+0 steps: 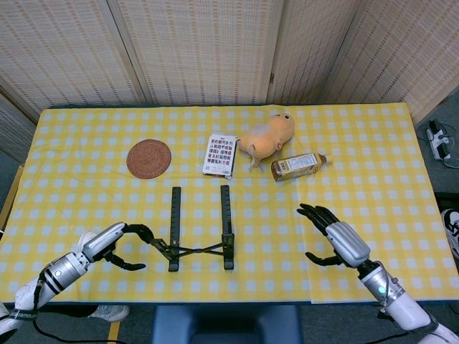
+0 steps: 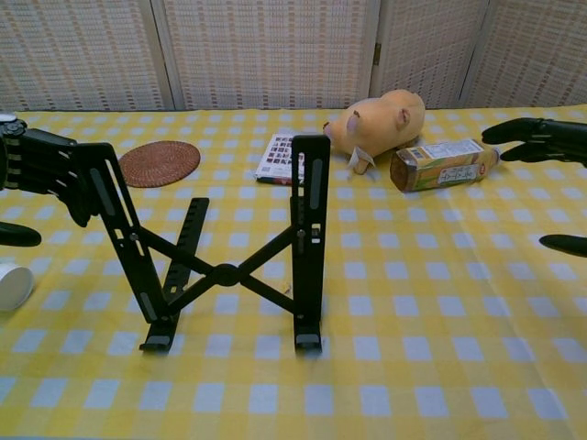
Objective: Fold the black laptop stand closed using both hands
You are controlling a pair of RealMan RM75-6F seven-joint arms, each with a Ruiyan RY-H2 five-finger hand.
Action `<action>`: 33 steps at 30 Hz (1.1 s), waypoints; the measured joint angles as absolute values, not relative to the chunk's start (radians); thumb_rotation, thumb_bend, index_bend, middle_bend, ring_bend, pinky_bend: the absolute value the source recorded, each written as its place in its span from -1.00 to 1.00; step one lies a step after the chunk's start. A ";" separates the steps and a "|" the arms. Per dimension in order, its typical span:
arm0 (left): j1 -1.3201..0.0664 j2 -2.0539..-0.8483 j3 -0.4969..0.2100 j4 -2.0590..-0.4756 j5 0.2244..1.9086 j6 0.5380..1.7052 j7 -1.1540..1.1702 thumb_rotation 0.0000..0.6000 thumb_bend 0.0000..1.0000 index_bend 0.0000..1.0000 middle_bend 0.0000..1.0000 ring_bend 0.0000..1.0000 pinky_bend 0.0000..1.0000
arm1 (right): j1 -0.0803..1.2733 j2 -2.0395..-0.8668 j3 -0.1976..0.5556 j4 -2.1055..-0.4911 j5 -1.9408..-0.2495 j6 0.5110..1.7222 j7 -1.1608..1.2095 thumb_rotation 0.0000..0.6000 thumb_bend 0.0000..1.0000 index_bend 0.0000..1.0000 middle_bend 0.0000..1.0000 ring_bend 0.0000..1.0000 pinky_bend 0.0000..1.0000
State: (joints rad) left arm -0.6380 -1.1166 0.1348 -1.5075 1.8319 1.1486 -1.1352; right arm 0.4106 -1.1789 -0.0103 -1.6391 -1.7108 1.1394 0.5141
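The black laptop stand (image 1: 224, 218) (image 2: 224, 273) stands unfolded near the table's front edge, its crossed links spread wide. Its left rail leans outward to the left, while the right rail (image 2: 310, 229) stays upright. My left hand (image 1: 118, 238) (image 2: 41, 170) has its fingers hooked over the top end of the left rail, with the thumb lower and apart. My right hand (image 1: 331, 237) (image 2: 541, 137) hovers open to the right of the stand, fingers spread, touching nothing.
Behind the stand lie a woven round coaster (image 1: 149, 158) (image 2: 159, 162), a printed card pack (image 1: 220, 154), a tan plush toy (image 1: 267, 136) (image 2: 381, 119) and a bottle on its side (image 1: 297, 165) (image 2: 440, 165). A white object (image 2: 13, 286) sits at the front left.
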 measured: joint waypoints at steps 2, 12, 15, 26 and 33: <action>-0.635 -1.113 0.143 -1.512 1.835 1.160 -1.133 1.00 -0.58 -0.06 -0.06 -0.14 -0.22 | 0.450 -1.190 -0.013 -1.640 -1.730 1.109 0.589 1.00 -0.33 -1.00 -0.84 -0.81 -1.00; -0.638 -1.106 0.179 -1.519 1.857 1.189 -1.122 1.00 -0.58 -0.03 -0.06 -0.13 -0.20 | 0.689 -1.343 -0.003 -1.575 -1.791 0.988 0.957 1.00 -0.33 -1.00 -0.82 -0.80 -1.00; -0.638 -1.104 0.188 -1.521 1.861 1.198 -1.117 1.00 -0.58 0.00 -0.05 -0.12 -0.19 | 0.728 -1.399 0.007 -1.523 -1.786 0.979 1.000 1.00 -0.33 -1.00 -0.81 -0.77 -1.00; -0.641 -1.102 0.201 -1.530 1.845 1.205 -1.098 1.00 -0.58 0.00 -0.04 -0.12 -0.18 | 0.803 -1.490 -0.002 -1.441 -1.777 0.990 1.149 1.00 -0.33 -1.00 -0.73 -0.68 -1.00; -0.644 -1.103 0.202 -1.534 1.837 1.208 -1.091 1.00 -0.58 0.00 -0.04 -0.12 -0.18 | 0.819 -1.531 -0.034 -1.395 -1.772 1.019 1.251 1.00 -0.33 -1.00 -0.68 -0.63 -0.95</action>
State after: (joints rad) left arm -0.6444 -1.1034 0.2024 -1.5337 1.8369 1.2078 -1.0908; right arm 0.8189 -1.5308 -0.0342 -1.3954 -1.7717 1.0191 1.2512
